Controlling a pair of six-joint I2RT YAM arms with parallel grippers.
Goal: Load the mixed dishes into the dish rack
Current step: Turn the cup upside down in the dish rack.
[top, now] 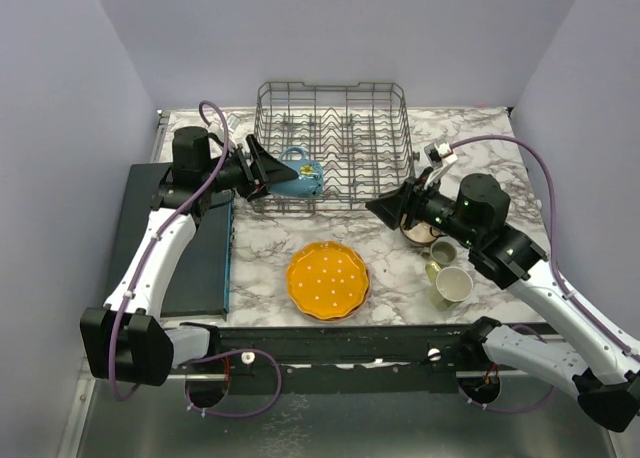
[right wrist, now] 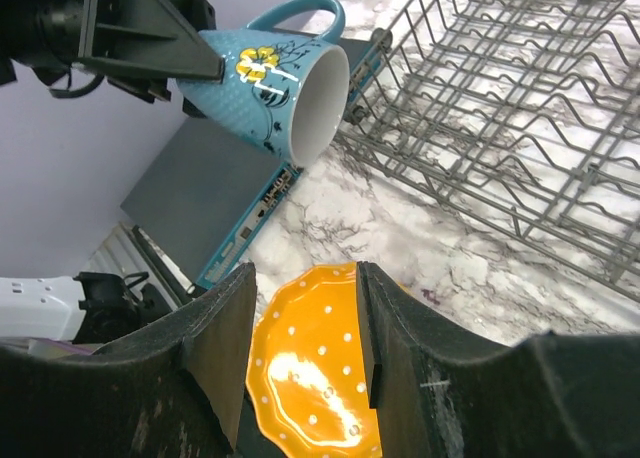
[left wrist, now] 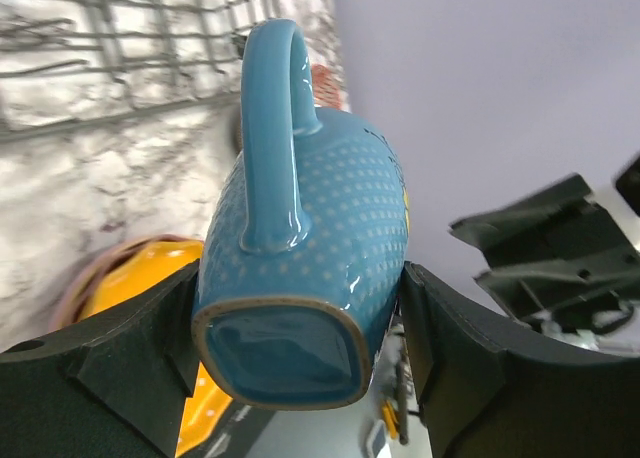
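Pinching blue mug (top: pixel 300 178) w/ left gripper (top: pixel 262 170), jaws clamped on both sides of body. Mug on its side, mouth twd right, held off table at near-left corner of dish rack (top: pixel 333 84), outside wires. Right gripper (right wrist: pixel 303 278) right of rack, jaws part spread, nothing btwn. Orange dotted plate (top: pixel 327 279) flat on marble, near centre.

Bright, even overhead light; shadows on the table (top: pixel 260 248) soft. Glare patch on orange plate (right wrist: pixel 310 368), streak highlights on blue mug (left wrist: pixel 330 208); left wrist background blurred.
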